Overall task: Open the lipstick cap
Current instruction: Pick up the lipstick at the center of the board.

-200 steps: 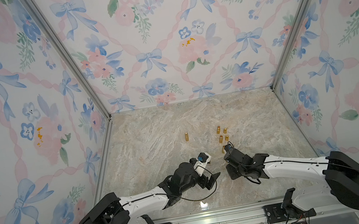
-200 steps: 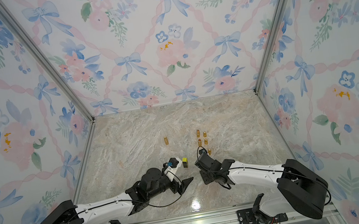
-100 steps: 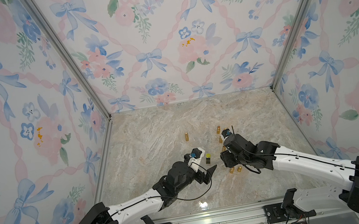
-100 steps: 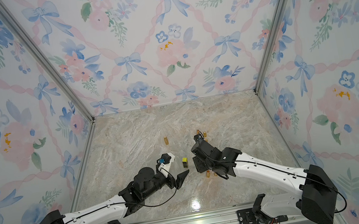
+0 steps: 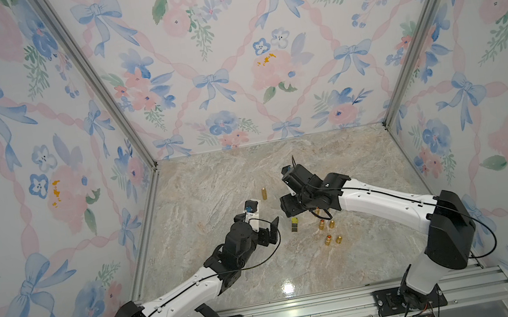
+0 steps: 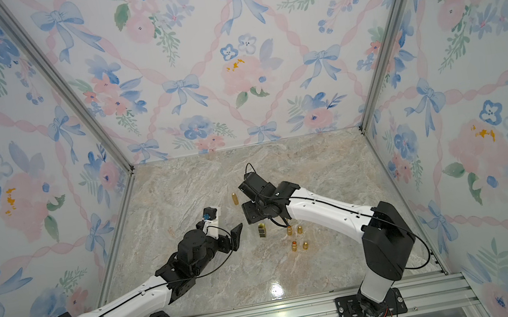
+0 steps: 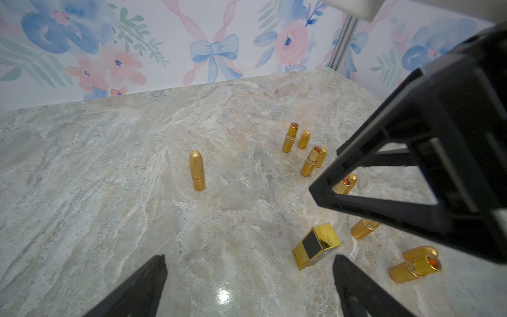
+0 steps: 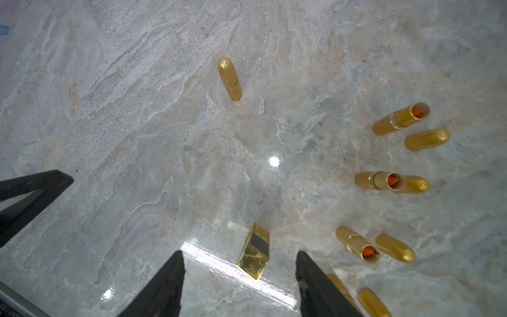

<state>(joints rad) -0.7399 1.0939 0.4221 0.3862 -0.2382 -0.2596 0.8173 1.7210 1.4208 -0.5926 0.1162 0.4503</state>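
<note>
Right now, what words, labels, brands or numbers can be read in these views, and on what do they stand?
No text reads clearly.
Capped lipstick: a faint engraved mark on the cap, too small to read.
Grey strip at the edge of the right wrist view: tiny printed characters, too blurred to read.
Square gold case: no lettering visible.

Bright, even light from above. White glare streaks the marble tabletop (image 8: 137, 137) just beneath the right gripper (image 8: 239, 254); shadows faint, wrist views warp at edges.
</note>
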